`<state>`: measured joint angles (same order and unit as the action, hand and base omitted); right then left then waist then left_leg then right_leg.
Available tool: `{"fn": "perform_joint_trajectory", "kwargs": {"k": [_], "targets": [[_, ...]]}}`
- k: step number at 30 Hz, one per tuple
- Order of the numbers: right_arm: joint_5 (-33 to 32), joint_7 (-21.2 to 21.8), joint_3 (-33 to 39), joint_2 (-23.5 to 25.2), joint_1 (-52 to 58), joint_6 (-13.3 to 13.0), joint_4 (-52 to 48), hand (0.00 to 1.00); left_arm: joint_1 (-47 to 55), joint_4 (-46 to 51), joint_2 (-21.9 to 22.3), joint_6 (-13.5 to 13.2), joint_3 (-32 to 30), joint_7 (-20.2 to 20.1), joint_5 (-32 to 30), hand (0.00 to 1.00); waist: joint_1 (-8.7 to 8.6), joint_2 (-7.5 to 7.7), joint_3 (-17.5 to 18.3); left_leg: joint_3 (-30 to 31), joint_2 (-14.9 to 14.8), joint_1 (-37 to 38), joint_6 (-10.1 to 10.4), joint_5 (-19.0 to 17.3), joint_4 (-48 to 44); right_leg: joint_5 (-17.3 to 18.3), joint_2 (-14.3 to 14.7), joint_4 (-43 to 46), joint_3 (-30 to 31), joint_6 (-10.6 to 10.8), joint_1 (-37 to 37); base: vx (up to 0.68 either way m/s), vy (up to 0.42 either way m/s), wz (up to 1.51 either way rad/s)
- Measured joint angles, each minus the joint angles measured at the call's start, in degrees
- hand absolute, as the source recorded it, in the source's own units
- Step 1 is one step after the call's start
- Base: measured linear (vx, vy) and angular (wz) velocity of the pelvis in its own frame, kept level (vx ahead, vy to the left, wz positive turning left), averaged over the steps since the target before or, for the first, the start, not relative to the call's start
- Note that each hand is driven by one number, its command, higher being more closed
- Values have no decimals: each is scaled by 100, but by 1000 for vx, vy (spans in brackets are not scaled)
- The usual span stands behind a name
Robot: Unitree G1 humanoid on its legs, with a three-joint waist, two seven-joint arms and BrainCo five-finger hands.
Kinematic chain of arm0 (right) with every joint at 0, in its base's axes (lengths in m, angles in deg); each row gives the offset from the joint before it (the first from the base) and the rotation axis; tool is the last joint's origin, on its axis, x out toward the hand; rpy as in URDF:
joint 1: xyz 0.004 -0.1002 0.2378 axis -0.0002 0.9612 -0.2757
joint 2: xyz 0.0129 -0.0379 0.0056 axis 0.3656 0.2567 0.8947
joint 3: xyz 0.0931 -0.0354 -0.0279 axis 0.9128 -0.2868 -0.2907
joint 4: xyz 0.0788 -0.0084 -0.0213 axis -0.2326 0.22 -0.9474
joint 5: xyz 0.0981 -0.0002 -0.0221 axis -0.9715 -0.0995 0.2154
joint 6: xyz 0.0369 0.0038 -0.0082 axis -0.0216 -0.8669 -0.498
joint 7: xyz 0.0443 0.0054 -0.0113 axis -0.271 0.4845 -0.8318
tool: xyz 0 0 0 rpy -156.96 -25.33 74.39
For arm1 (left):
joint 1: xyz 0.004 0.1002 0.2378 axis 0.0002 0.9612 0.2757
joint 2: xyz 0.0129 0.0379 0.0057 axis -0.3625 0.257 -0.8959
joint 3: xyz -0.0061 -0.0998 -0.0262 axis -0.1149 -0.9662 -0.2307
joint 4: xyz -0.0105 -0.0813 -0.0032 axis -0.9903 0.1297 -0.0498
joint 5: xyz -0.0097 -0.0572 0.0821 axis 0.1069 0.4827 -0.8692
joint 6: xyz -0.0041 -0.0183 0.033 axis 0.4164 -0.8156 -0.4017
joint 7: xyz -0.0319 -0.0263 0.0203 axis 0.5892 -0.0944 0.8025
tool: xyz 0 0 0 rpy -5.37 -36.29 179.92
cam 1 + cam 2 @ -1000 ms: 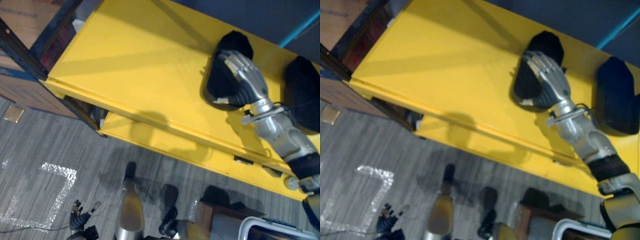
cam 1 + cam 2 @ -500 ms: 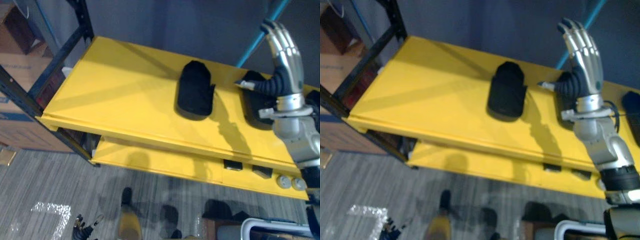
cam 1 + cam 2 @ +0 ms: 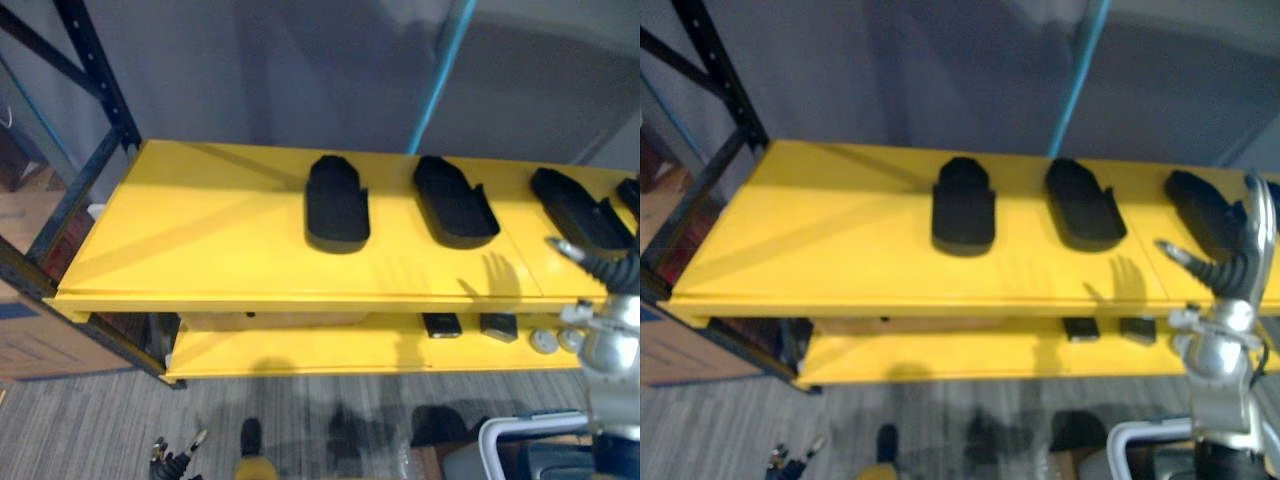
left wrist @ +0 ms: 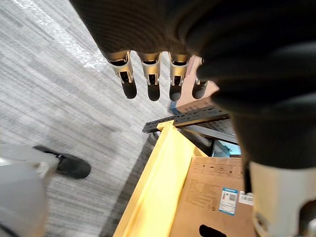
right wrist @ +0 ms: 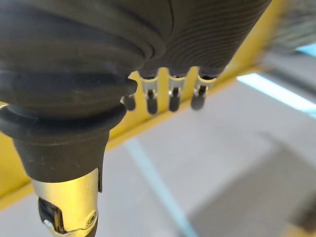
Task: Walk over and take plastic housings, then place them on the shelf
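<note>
1. We see four black plastic housings lying apart in a row on the shelf top: the left housing (image 3: 337, 203), the middle housing (image 3: 455, 200), the right housing (image 3: 580, 210) and a fourth beyond it. All are matte, oblong and round-ended.
2. The shelf (image 3: 200, 235) is a smooth, flat yellow sheet above a second yellow level.
3. Our right hand (image 3: 1230, 272) stands upright near the right housing, fingers straight and empty.
4. Our left hand (image 4: 152, 79) hangs slack-fingered and empty over grey streaked carpet (image 4: 49, 108), near a cardboard box (image 4: 212, 197).

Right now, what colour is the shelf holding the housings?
Yellow; the shelf shows best in the left eye view.
</note>
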<state>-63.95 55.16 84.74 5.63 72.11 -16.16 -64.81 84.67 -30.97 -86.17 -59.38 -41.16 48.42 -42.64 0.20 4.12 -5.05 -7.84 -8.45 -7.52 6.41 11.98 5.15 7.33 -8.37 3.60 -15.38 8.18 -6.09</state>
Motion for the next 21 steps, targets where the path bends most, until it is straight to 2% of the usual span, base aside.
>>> {"fn": "perform_joint_trajectory", "kwargs": {"k": [4, 8, 11, 14, 21], "targets": [[-412, 159, -250, 1208, 774, -43, 101, 0, -16, -96, 215, 4, -41, 95, -11, 0, -39, -99, 56, -230, -12, 190, 5, -74, 1, -20, -44, 53, 212, 22, -30, 28, -7, -25], [-499, 152, -897, 1851, 1075, -97, 594, 0, -11, -128, 408, 35, -110, 172, -32, 0, -74, -107, 56, -396, -21, 402, 21, -152, 2, -25, -69, 51, 336, 29, -152, 19, 1, -18], [-489, 110, -1424, 2179, 1139, -256, 1072, 0, -105, -129, 495, 38, -109, 177, -44, 0, -72, -101, 51, -468, -33, 458, 0, -191, 3, -1, -75, -3, 336, -6, -194, -6, 1, -3], [-720, 8, -1543, 2394, 1068, -404, 1587, 0, -140, -149, 551, 41, -88, 226, -34, 0, -50, -77, 44, -504, -11, 459, -4, -194, 3, 19, -102, -20, 336, -35, -195, 0, 0, 0], [-1360, -108, -1669, 2551, 857, -437, 3223, 0, -327, -537, 543, 48, 32, 395, 11, 0, 13, 10, 4, -470, 83, 457, -19, -232, 4, 19, -172, -82, 277, -37, -289, 11, 0, 3]]}}
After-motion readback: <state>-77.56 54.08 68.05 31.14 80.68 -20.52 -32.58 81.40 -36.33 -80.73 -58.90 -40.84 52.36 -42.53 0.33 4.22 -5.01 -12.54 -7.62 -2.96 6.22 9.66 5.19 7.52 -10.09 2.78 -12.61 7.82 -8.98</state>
